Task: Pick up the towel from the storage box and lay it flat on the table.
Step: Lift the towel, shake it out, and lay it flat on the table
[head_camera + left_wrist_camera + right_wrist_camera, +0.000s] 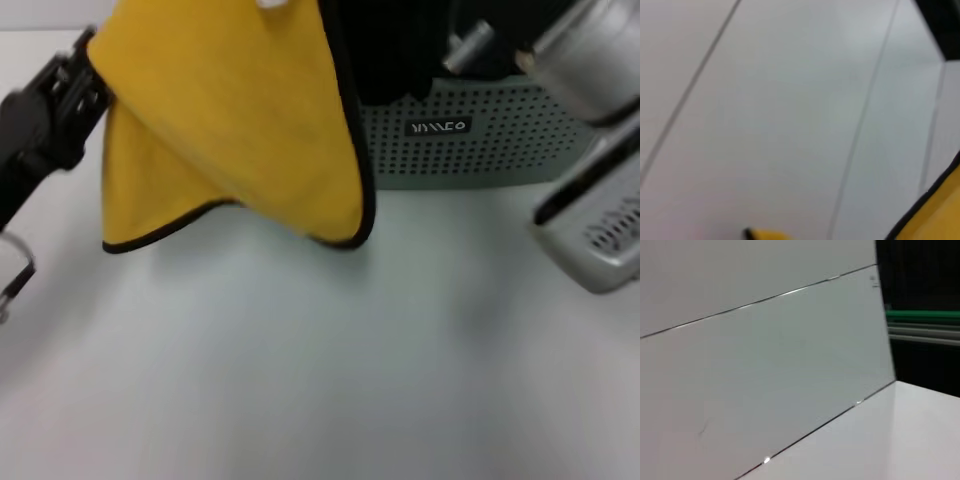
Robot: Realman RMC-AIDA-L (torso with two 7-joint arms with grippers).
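Now left claw (pixel 88 75) opens at towel (pixel 240 120), hiding storage box (pixel 480 140); right unreadable.

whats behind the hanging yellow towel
The grey storage box stands behind the towel; its right part and logo show. Its left part and contents are hidden. The left gripper opens at the towel's edge.

**Three views, one surface**

The head camera looked forward and down, close over the white surface (pixel 300 380), the towel (pixel 240 110) hanging near. The left wrist camera shared towel and surface; the right wrist faced blank panels.
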